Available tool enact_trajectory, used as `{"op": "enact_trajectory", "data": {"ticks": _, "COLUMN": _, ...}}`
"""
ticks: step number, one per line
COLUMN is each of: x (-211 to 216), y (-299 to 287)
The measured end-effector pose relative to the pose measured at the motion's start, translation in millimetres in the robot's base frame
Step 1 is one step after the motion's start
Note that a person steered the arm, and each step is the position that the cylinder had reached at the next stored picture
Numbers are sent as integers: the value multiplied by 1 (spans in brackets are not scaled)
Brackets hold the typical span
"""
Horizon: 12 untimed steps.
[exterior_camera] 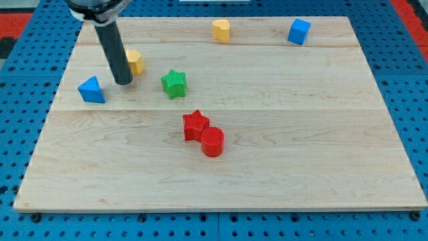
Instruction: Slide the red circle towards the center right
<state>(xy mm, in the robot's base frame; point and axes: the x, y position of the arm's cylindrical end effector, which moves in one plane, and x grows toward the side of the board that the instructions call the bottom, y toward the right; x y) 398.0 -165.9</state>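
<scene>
The red circle lies a little below the board's middle, touching the red star at its upper left. My tip rests on the board at the upper left, far from the red circle. It stands between the blue triangle on its left and the yellow block just to its upper right. The green star lies to the right of my tip.
A yellow heart-like block and a blue cube sit near the board's top edge. The wooden board lies on a blue pegboard surface.
</scene>
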Motion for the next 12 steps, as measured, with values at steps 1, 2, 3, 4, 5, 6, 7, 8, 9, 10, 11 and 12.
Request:
{"op": "enact_trajectory", "data": {"ticks": 1, "x": 81, "y": 33}}
{"op": "enact_trajectory", "data": {"ticks": 2, "x": 93, "y": 93}}
{"op": "enact_trajectory", "data": {"ticks": 3, "x": 136, "y": 91}}
{"op": "enact_trajectory", "data": {"ticks": 4, "x": 136, "y": 148}}
{"op": "enact_trajectory", "data": {"ticks": 5, "x": 108, "y": 204}}
{"op": "enact_trajectory", "data": {"ticks": 6, "x": 83, "y": 268}}
{"op": "enact_trajectory", "data": {"ticks": 7, "x": 58, "y": 271}}
{"op": "enact_trajectory", "data": {"ticks": 8, "x": 71, "y": 227}}
{"op": "enact_trajectory", "data": {"ticks": 9, "x": 51, "y": 240}}
{"op": "enact_trajectory", "data": {"ticks": 10, "x": 32, "y": 279}}
{"op": "enact_trajectory", "data": {"ticks": 11, "x": 32, "y": 252}}
{"op": "enact_trajectory", "data": {"ticks": 12, "x": 28, "y": 224}}
